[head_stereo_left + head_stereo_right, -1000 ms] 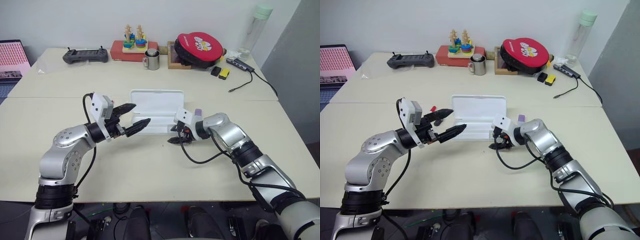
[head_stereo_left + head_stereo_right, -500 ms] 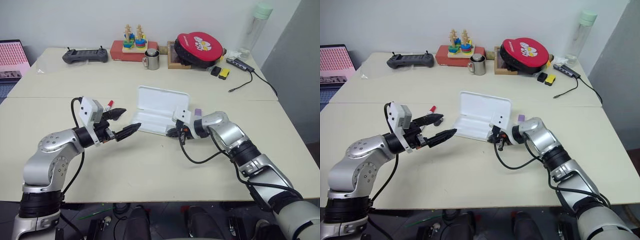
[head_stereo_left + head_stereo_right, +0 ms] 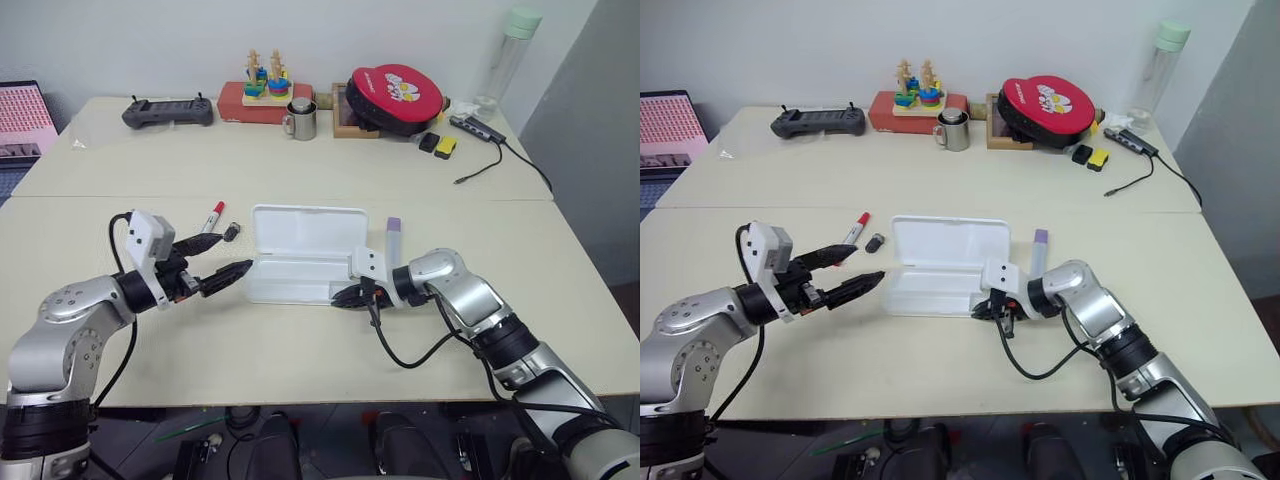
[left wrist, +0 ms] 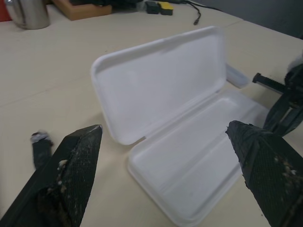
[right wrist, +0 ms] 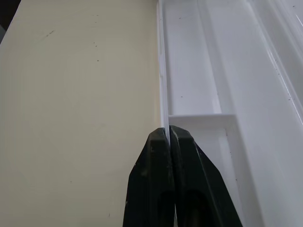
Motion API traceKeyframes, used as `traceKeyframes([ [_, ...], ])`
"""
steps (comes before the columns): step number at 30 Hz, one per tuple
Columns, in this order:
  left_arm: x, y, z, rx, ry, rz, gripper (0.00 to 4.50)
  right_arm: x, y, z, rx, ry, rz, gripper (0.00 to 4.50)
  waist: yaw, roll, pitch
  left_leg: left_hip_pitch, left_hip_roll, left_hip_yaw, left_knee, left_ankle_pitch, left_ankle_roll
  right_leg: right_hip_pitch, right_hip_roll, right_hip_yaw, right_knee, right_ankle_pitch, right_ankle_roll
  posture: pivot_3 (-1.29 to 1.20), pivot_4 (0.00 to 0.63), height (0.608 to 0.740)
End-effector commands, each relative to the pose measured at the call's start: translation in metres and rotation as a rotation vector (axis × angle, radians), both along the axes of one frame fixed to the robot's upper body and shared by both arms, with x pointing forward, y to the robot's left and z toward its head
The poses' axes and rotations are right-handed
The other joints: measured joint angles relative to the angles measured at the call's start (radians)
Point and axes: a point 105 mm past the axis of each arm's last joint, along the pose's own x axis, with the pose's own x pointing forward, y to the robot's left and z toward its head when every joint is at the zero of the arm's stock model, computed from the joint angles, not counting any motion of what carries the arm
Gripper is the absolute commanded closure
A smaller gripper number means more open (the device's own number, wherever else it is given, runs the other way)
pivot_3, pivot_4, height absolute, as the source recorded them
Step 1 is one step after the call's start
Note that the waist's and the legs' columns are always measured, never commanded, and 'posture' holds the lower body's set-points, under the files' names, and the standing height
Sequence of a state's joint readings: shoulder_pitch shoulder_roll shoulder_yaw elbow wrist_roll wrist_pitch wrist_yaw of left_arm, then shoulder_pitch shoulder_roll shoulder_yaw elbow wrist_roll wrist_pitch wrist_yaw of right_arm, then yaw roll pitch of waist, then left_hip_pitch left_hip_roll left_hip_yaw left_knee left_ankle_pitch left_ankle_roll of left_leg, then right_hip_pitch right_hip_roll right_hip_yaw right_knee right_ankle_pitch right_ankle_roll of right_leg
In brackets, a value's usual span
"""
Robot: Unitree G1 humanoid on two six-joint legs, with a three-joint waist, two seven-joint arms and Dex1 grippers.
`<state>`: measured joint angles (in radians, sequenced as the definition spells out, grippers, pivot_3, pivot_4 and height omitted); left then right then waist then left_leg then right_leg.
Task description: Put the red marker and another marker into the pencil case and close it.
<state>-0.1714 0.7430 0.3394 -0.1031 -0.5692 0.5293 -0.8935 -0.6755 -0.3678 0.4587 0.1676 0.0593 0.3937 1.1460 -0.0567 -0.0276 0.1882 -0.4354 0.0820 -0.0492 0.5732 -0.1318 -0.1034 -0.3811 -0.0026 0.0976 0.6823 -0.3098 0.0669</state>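
Right wrist view: pencil case (image 5: 222,71) rim between right gripper (image 5: 169,135) fingertips.

Head pair looks down over table (image 3: 300,330); wrist views (close) share the pencil case (image 4: 189,156).

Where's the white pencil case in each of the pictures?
Left eye view: pencil case lies open mid-table, between both grippers.
Right eye view: same spot, centre.
Left wrist view: open between the fingertips, lid raised.
Right wrist view: its front rim, pinched by the right gripper.
Shared landmark: the raised lid.
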Motion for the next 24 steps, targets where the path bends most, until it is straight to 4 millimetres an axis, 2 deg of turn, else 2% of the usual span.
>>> traceKeyframes([
  [1, 0.007, 0.031, 0.016, -0.004, -0.072, 0.145, 0.0, -0.008, 0.006, 0.013, 0.043, -0.028, 0.039, 3.38, 0.0, 0.0, 0.0, 0.0, 0.0, 0.0, 0.0, 0.0, 0.0, 0.0, 0.0, 0.0, 0.0, 0.0, 0.0, 0.0, 0.15, 0.74],
  [5, 0.016, 0.055, 0.02, -0.031, -0.094, 0.281, 0.0, -0.013, 0.006, 0.036, 0.146, -0.029, 0.049, 2.37, 0.006, 0.0, 0.0, 0.0, 0.0, 0.0, 0.0, 0.0, 0.0, 0.0, 0.0, 0.0, 0.0, 0.0, 0.0, 0.0, 0.15, 0.74],
  [9, 0.038, 0.085, 0.003, 0.026, -0.035, 0.493, 0.0, -0.014, 0.009, 0.085, 0.382, -0.014, 0.014, 1.35, 0.007, 0.0, 0.0, 0.0, 0.0, 0.0, 0.0, 0.0, 0.0, 0.0, 0.0, 0.0, 0.0, 0.0, 0.001, 0.0, 0.15, 0.74],
  [11, 0.045, 0.085, -0.003, 0.028, -0.01, 0.506, 0.0, -0.01, 0.007, 0.096, 0.425, -0.027, -0.026, 0.88, 0.008, 0.0, 0.0, 0.0, 0.0, 0.0, 0.001, 0.0, 0.0, 0.001, 0.0, 0.0, 0.0, 0.001, 0.001, 0.0, 0.15, 0.74],
  [14, 0.051, 0.082, -0.006, 0.031, -0.002, 0.502, 0.0, -0.009, 0.006, 0.1, 0.44, -0.032, -0.051, 0.17, 0.008, -0.001, 0.0, 0.0, 0.0, 0.0, 0.001, 0.0, 0.0, 0.001, 0.0, 0.0, 0.0, 0.001, 0.002, 0.0, 0.15, 0.74],
  [15, 0.054, 0.08, -0.01, 0.048, 0.013, 0.496, 0.0, -0.008, 0.005, 0.101, 0.444, -0.039, -0.064, 0.03, 0.009, -0.001, 0.0, 0.0, 0.0, 0.0, 0.001, 0.0, 0.0, 0.001, 0.0, 0.0, 0.0, 0.001, 0.002, 0.0, 0.15, 0.74],
  [18, 0.069, 0.077, -0.025, 0.092, 0.069, 0.507, 0.0, -0.003, 0.004, 0.107, 0.479, -0.082, -0.124, 0.03, 0.015, -0.001, 0.0, 0.0, 0.0, 0.0, -0.001, 0.0, 0.0, 0.0, 0.0, -0.001, 0.0, 0.001, -0.001, 0.0, 0.15, 0.74],
  [24, 0.083, 0.064, -0.032, 0.107, 0.104, 0.437, 0.0, 0.0, 0.004, 0.119, 0.515, -0.114, -0.173, 0.03, 0.019, -0.001, 0.0, -0.001, 0.0, 0.0, 0.0, 0.0, 0.0, 0.0, 0.0, -0.001, 0.0, 0.001, -0.002, 0.0, 0.15, 0.74],
])
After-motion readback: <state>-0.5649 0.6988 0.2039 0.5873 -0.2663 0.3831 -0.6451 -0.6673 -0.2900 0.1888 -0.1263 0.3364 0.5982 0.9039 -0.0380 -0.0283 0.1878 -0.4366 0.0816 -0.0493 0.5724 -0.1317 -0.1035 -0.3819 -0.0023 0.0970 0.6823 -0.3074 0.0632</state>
